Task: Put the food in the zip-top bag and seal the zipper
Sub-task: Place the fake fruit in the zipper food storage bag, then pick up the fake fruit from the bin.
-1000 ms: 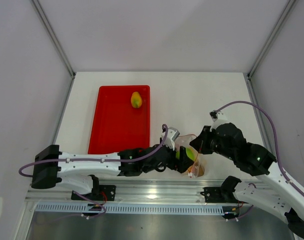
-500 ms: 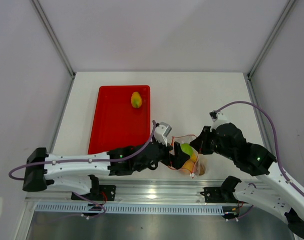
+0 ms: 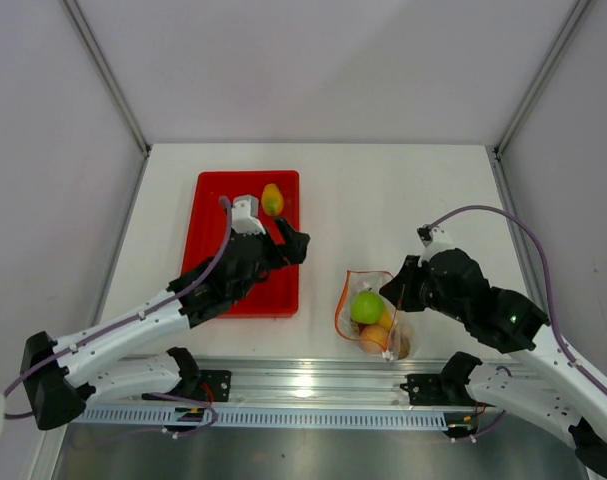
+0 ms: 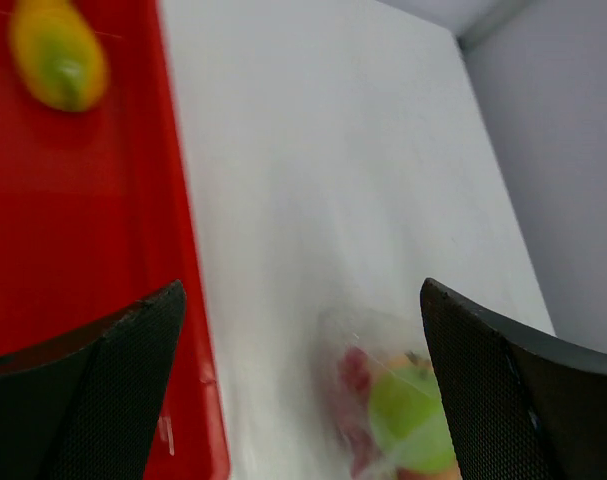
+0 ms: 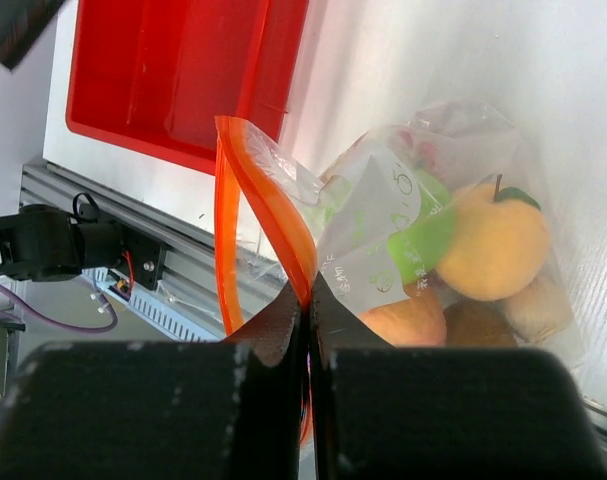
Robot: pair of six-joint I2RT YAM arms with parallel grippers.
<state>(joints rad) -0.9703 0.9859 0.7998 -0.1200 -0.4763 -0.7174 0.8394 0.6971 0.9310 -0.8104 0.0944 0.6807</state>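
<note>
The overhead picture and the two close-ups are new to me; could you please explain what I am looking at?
Two robot arms are bolted at the near edge of a white table. The overhead picture looks down on both; each close-up comes from a camera on one wrist. The left gripper hangs open and empty by the edge of a red plastic tray, where a yellow-green mango lies. The right gripper pinches a clear crinkly zip-top bag at its orange-red zipper strip. Inside are a green apple, an orange and other fruit.
</note>
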